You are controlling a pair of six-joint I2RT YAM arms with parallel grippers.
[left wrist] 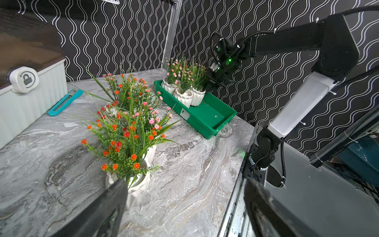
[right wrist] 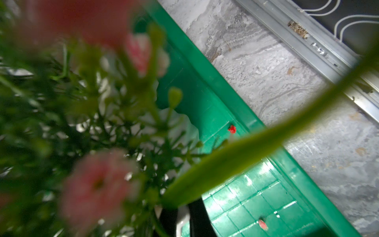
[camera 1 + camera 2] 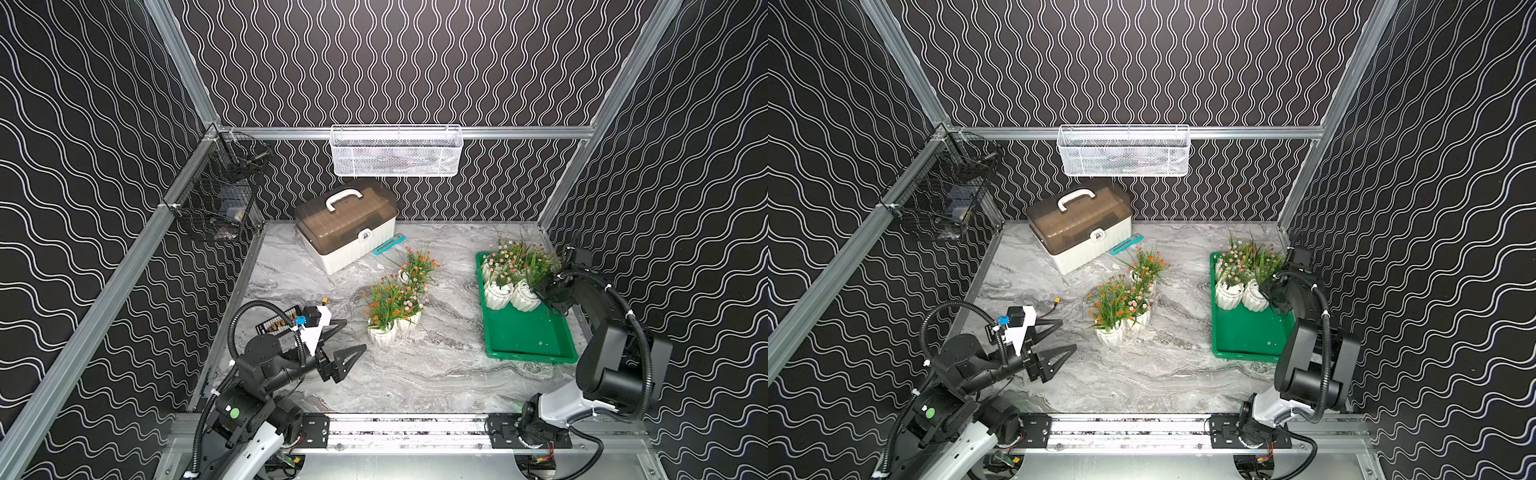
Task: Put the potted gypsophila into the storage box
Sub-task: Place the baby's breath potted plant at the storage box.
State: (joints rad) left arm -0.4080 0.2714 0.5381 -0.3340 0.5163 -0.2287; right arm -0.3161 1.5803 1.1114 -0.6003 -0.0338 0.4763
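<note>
Right tool point(image 3: 536, 289) is down in the green tray point(image 3: 528, 332), jaws pinched narrow on the rim of a flower pot point(image 3: 524, 298). That pot sits upright at the tray's far end, tight against two more pots point(image 3: 498, 294), and the near half of the tray floor is bare. Across the way, left tool point(image 3: 355, 334) hangs high over the worktop point(image 3: 415, 374), spread wide, nothing in it, aimed toward three loose pots point(image 3: 380, 336) clustered mid-worktop, well apart from the tray.
</note>
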